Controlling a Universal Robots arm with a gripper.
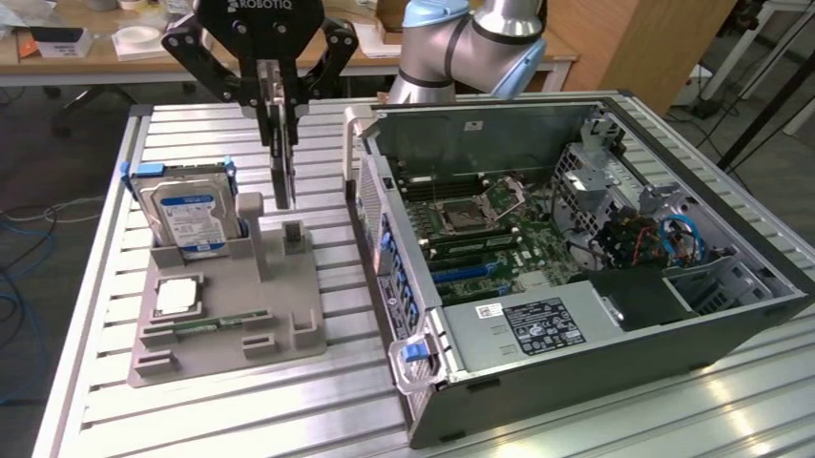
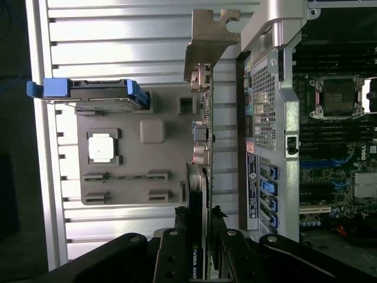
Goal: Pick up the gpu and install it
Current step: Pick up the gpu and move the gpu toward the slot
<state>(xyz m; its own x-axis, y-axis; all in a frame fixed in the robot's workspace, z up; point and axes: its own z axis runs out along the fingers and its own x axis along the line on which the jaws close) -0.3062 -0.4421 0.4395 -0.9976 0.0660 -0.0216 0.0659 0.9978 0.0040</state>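
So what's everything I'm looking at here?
gpu: one, black, upright on edge over the tray
hard drive: one, silver, blue-white label, standing in the tray
processor chip: one, silver, flat on the tray
memory stick: one, green, lying in the tray
tray: one, grey, on the table
computer case: one, dark, open, exterior view's right
table: one, silver slats, under everything
robot arm: one, silver-blue, behind the case
gripper: one, black, jaws shut on the gpu

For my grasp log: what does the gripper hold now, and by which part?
The gpu, pinched across its flat faces at the upper edge, hanging upright.
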